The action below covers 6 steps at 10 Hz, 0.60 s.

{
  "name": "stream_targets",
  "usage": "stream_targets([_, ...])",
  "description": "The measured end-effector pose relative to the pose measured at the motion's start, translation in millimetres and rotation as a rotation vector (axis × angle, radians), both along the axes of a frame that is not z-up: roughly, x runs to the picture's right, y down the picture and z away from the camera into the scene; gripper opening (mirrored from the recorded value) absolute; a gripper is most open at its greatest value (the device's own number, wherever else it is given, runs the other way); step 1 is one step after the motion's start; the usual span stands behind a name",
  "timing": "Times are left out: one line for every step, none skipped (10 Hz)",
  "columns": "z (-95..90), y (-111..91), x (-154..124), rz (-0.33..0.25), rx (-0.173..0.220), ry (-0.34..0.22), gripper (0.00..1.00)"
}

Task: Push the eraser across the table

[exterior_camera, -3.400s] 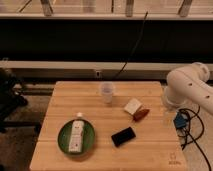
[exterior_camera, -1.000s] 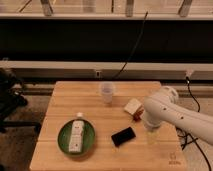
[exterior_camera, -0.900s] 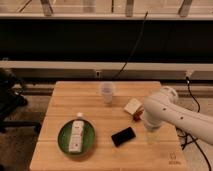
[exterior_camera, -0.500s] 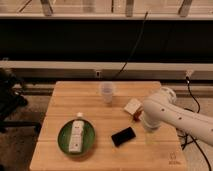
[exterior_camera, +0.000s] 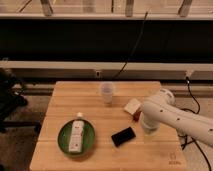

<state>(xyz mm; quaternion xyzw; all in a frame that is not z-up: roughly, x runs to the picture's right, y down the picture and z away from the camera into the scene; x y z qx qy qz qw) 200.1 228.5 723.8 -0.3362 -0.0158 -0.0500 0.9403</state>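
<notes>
The eraser (exterior_camera: 123, 136) is a small flat black block lying at an angle on the light-wood table (exterior_camera: 100, 115), right of centre near the front. My white arm reaches in from the right over the table. Its gripper (exterior_camera: 147, 130) points down just to the right of the eraser, close to it. It does not touch the eraser.
A green plate (exterior_camera: 64, 145) with a white bottle (exterior_camera: 77, 134) lying in it sits at the front left. A clear cup (exterior_camera: 106, 93) stands at the back centre. A white block (exterior_camera: 132, 105) with a reddish-brown piece (exterior_camera: 136, 116) lies just behind the gripper. Cables hang behind the table.
The arm has swung in from the right edge to over the table and lowered beside the eraser, shifting slightly left in the last second. The eraser has not visibly moved.
</notes>
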Motion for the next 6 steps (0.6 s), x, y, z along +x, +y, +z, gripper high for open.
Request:
stream_targets([1.0, 1.8, -0.8, 0.001, -0.004, -0.002, 0.24])
stream_targets([2.3, 3.7, -1.0, 0.002, -0.007, -0.003, 0.14])
stream_targets([3.5, 4.9, -0.7, 0.008, -0.01, -0.001, 0.05])
stream_targets([6.8, 10.1, 0.4, 0.015, -0.019, 0.004, 0.01])
stream_targets([10.3, 13.1, 0.0, 0.019, -0.023, 0.004, 0.0])
stream_targets([14.4, 14.9, -0.4, 0.022, -0.027, 0.005, 0.0])
